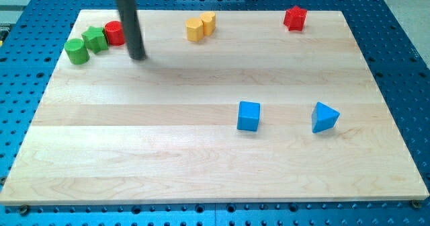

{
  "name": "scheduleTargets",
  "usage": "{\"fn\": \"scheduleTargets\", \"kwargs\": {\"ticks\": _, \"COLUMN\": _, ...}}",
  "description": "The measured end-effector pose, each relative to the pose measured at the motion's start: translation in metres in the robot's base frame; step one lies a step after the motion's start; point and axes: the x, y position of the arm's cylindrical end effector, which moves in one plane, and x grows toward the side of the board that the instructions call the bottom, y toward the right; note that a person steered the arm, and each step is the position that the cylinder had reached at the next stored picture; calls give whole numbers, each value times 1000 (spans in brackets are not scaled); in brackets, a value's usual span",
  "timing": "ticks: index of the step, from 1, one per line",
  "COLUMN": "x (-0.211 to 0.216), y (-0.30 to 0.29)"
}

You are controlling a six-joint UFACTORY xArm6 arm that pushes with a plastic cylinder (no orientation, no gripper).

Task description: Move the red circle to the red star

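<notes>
The red circle sits near the board's top left corner, touching a green star on its left. The red star lies far off at the view's top right. My rod comes down from the top and my tip rests on the board just right of and slightly below the red circle, very close to it; whether it touches I cannot tell.
A green circle lies left of the green star. Two yellow blocks sit touching at the top middle. A blue cube and a blue triangle lie at the lower right. The wooden board rests on a blue perforated table.
</notes>
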Motion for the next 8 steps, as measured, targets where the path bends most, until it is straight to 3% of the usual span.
{"fn": "scheduleTargets", "kwargs": {"ticks": 2, "x": -94, "y": -14}}
{"fn": "scheduleTargets", "kwargs": {"ticks": 3, "x": -90, "y": -71}}
{"fn": "scheduleTargets", "kwargs": {"ticks": 4, "x": -25, "y": -23}}
{"fn": "scheduleTargets", "kwargs": {"ticks": 5, "x": 30, "y": 63}}
{"fn": "scheduleTargets", "kwargs": {"ticks": 7, "x": 45, "y": 123}}
{"fn": "scheduleTargets", "kwargs": {"ticks": 8, "x": 45, "y": 186}}
